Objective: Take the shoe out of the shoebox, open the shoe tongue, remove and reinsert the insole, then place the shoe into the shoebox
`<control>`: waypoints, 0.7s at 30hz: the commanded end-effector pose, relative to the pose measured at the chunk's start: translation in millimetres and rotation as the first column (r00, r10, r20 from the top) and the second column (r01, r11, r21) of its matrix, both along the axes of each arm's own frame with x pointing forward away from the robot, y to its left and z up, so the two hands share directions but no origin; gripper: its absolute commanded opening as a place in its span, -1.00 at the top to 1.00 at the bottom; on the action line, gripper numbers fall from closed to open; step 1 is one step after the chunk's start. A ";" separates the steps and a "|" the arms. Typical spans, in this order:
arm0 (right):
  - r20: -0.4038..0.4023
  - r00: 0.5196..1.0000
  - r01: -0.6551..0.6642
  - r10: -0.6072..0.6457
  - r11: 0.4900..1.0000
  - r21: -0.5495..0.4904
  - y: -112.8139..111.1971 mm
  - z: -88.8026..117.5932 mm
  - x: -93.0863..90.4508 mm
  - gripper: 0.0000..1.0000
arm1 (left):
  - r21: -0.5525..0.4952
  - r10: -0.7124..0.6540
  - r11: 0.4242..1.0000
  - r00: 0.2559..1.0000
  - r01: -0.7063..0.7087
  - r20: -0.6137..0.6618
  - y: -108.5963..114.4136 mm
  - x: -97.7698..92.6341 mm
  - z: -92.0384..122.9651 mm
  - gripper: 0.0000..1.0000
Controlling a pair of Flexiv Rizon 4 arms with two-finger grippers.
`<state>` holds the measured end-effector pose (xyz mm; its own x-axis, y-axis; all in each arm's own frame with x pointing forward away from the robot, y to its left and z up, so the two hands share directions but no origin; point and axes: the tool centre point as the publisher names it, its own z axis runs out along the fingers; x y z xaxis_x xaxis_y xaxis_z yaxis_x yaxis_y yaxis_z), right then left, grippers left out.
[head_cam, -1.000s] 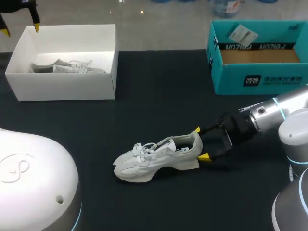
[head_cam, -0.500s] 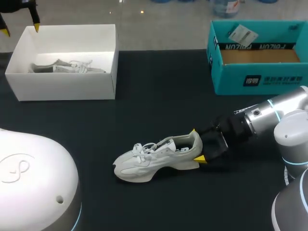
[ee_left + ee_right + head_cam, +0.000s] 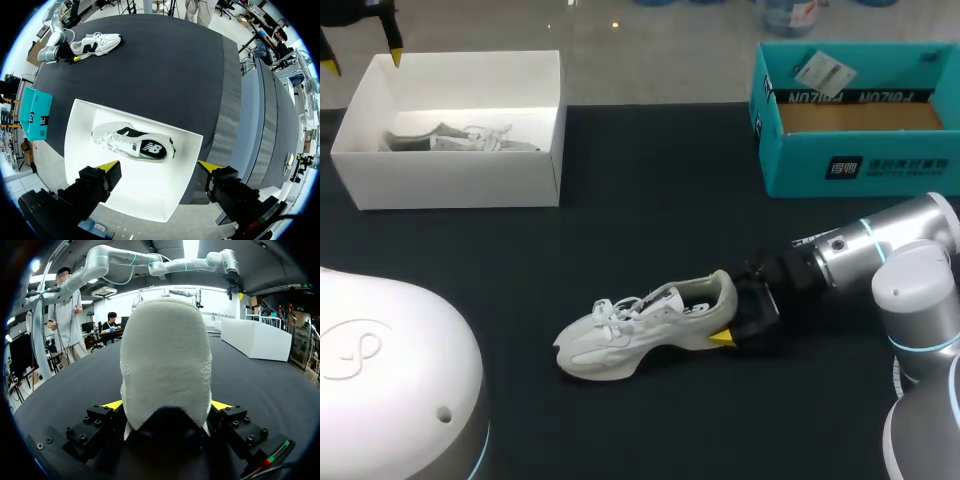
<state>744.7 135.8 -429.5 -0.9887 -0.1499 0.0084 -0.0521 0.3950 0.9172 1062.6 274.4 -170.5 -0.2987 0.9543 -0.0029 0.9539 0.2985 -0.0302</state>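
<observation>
A white shoe (image 3: 640,325) stands upright on its sole around the middle of the dark table (image 3: 650,190), toe pointing left, heel pointing right, laces loose over the tongue. The right arm (image 3: 880,245) comes in low from the right, and the right claw (image 3: 728,315) sits at the heel. Its fingers are spread wide with the heel set between them, one yellow tip showing at the near side of the sole and the other hidden behind the heel. In the right wrist view the heel fills the space between the two yellow tips, which lie close on either side; whether they press on it I cannot tell, so the claw reads as open around the heel, not clamped. At the far left a white box (image 3: 460,180) rests on the table with a second shoe (image 3: 460,138) lying on its side inside. The left claw (image 3: 362,60) hangs above the far left corner of that box, fingers wide apart and holding nothing. At the far right stands a teal box (image 3: 860,170), open at the top with a brown inside, and a small card (image 3: 823,72) rests on its far rim.
</observation>
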 end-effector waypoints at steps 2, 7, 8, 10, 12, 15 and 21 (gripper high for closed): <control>0.006 1.000 0.023 -0.023 1.000 -0.013 7.9 -6.0 0.8 1.00 | 0.003 0.000 1.000 1.000 0.000 -0.002 0.2 0.3 1.0 -1.00; 0.026 0.997 0.074 -0.074 0.997 -0.016 4.7 -2.6 -3.5 1.00 | 0.003 0.000 1.000 1.000 0.000 -0.002 0.2 0.3 1.0 -1.00; 0.034 0.996 0.087 -0.087 0.996 -0.018 3.7 -1.1 -4.1 1.00 | 0.003 0.000 1.000 1.000 0.000 -0.002 0.2 0.3 1.0 -1.00; 0.046 0.993 0.112 -0.111 0.993 -0.020 0.3 1.4 -5.1 1.00 | 0.003 0.000 1.000 1.000 0.000 -0.002 0.2 0.3 1.0 -1.00; 0.054 0.990 0.134 -0.133 0.991 -0.016 -3.6 2.9 -6.3 1.00 | 0.003 0.000 1.000 1.000 0.000 -0.002 0.2 0.3 1.0 -1.00; 0.064 0.984 0.167 -0.165 0.986 -0.018 -9.2 5.7 -9.4 1.00 | 0.003 0.000 1.000 1.000 0.000 -0.002 0.2 0.3 1.0 -1.00; 0.069 0.978 0.198 -0.197 0.980 -0.021 -19.6 10.6 -14.6 1.00 | 0.003 0.000 1.000 1.000 0.000 -0.002 0.2 0.3 1.0 -1.00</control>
<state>738.4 122.3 -425.4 -0.9989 0.0204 -0.0420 -0.0294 0.4230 0.9056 1062.6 274.4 -170.5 -0.2987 0.9543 -0.0029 0.9539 0.2985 -0.0302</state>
